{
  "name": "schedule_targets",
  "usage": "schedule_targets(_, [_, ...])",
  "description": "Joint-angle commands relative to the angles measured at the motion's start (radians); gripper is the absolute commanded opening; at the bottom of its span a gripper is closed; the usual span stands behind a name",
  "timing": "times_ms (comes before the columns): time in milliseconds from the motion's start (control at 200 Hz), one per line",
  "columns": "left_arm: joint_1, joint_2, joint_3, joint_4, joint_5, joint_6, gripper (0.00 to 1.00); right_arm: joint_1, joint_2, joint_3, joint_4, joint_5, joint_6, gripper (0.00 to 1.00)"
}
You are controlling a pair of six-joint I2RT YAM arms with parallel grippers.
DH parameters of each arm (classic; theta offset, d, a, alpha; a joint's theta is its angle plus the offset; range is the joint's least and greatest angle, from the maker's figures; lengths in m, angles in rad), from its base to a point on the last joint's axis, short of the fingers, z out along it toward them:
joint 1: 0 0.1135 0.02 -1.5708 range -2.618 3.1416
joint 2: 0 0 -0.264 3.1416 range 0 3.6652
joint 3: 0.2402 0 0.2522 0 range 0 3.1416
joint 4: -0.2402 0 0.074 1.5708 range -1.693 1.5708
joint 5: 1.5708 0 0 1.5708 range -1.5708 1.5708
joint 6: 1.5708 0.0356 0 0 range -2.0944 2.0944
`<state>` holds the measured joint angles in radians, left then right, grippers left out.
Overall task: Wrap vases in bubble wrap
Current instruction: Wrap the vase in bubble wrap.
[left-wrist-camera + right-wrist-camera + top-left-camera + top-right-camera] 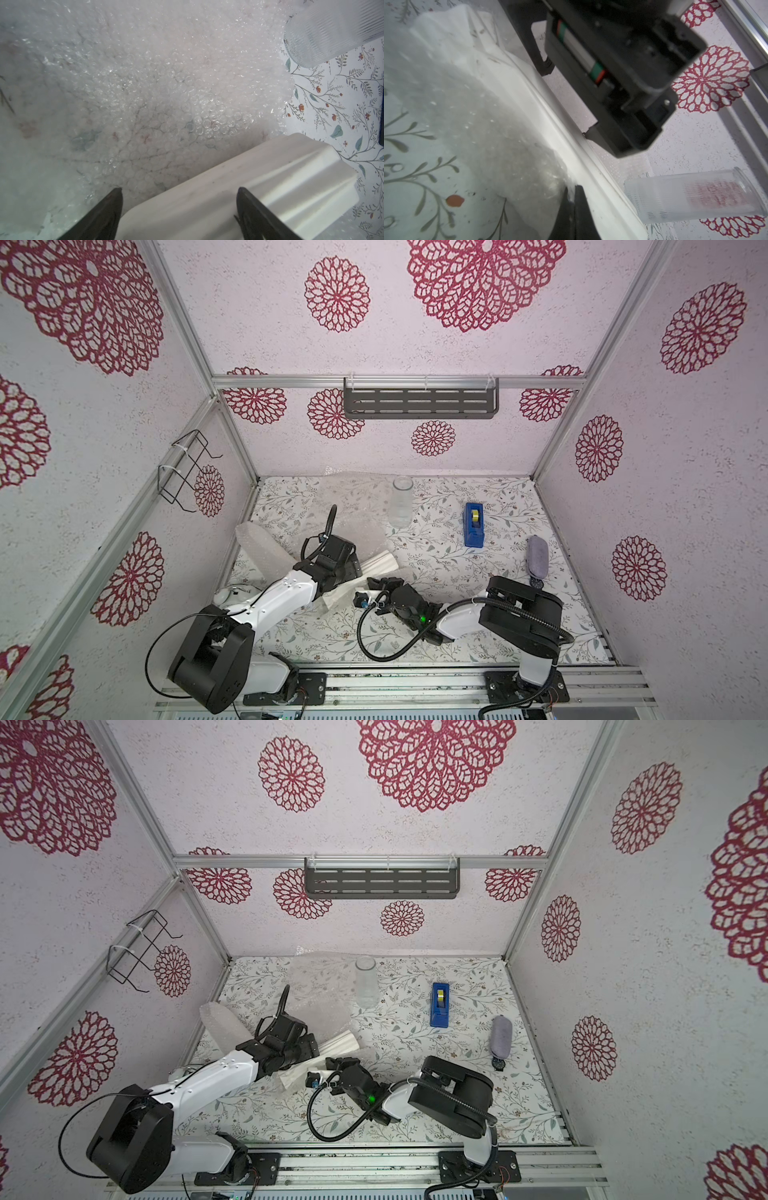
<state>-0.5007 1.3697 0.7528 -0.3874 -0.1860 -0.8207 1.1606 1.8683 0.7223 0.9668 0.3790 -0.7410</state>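
white ribbed vase (380,565) lies flat under the left end effector (353,569), long axis 2 to 8 o'clock
in both top views the vase lies on its side on the bubble wrap (345,497) on the surface (457,572); the left end effector is over its middle and the right end effector (372,582) is just beside it at about 5 o'clock. a clear glass vase (401,501) stands well apart toward 1 o'clock. left wrist view: the fingers (259,214) are spread, the right one over the vase body, the left one by its edge, not gripping it. right wrist view: the fingers (581,207) are pressed together, seemingly pinching the wrap's edge beside the vase. the left arm looks nearer, so any roll would go across that axis.
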Motion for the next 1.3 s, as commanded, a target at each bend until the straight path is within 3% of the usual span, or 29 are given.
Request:
schedule_targets(0, [0.004,0.024,0.014,-0.03,0.042,0.021,0.88,-0.02,0.006,0.041,0.055,-0.026,0.028,0.0])
schedule_targets(165, [0.01,0.015,-0.007,0.011,0.066,-0.006,0.87,-0.037,0.035,0.053,0.058,-0.044,0.05,0.0])
schedule_targets(310, [0.037,-0.083,-0.042,0.0,0.046,-0.015,0.86,-0.052,0.038,0.05,0.055,-0.08,0.085,0.0])
schedule_targets(445, [0.029,-0.26,-0.089,-0.1,-0.051,-0.044,0.86,-0.068,0.04,0.059,0.033,-0.119,0.128,0.0])
schedule_targets(600, [-0.003,-0.561,-0.238,-0.159,-0.113,-0.08,0.84,-0.1,0.039,0.093,-0.055,-0.223,0.211,0.0])
schedule_targets(721, [-0.007,-0.734,-0.258,-0.216,-0.101,-0.036,0.66,-0.109,0.06,0.118,-0.073,-0.243,0.228,0.0])
schedule_targets(806, [-0.014,-0.797,-0.307,-0.119,-0.017,-0.029,0.58,-0.117,0.071,0.137,-0.088,-0.252,0.247,0.0])
schedule_targets(1031, [-0.035,-0.7,-0.328,0.076,0.101,-0.029,0.54,-0.13,0.095,0.172,-0.122,-0.275,0.278,0.0])
schedule_targets(1291, [-0.027,-0.456,-0.277,0.145,0.088,-0.009,0.59,-0.131,0.102,0.167,-0.097,-0.27,0.267,0.02])
